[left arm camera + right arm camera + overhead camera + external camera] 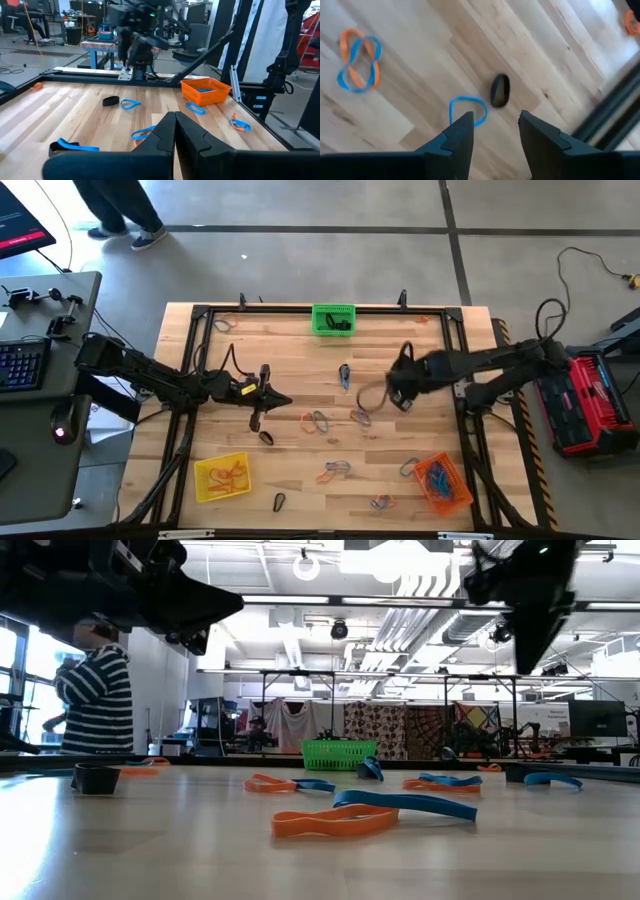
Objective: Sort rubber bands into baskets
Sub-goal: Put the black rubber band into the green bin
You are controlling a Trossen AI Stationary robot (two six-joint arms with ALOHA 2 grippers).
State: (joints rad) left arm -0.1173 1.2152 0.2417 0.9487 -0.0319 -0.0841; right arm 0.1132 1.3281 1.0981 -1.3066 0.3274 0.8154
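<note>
Rubber bands lie flat and scattered over the wooden table (300, 350): a blue one (468, 109) and a black one (500, 90) show beneath my right gripper (496, 127), and an orange-and-blue pair (359, 60) lies farther off. My right gripper (392, 392) hangs open above the table's middle right, pointing steeply down, with nothing between its fingers. My left gripper (283, 400) is shut, level and empty above the middle left; it also shows in the left wrist view (175, 125). The green basket (333, 319) stands at the far edge, the yellow basket (222, 477) near left and the orange basket (442, 483) near right.
More bands lie near the front: an orange one (335, 823) and a blue one (405, 803). A black frame rail (462, 330) runs round the table. A person in a striped top (95, 700) stands beyond the far left corner. A keyboard desk (30, 370) is at left.
</note>
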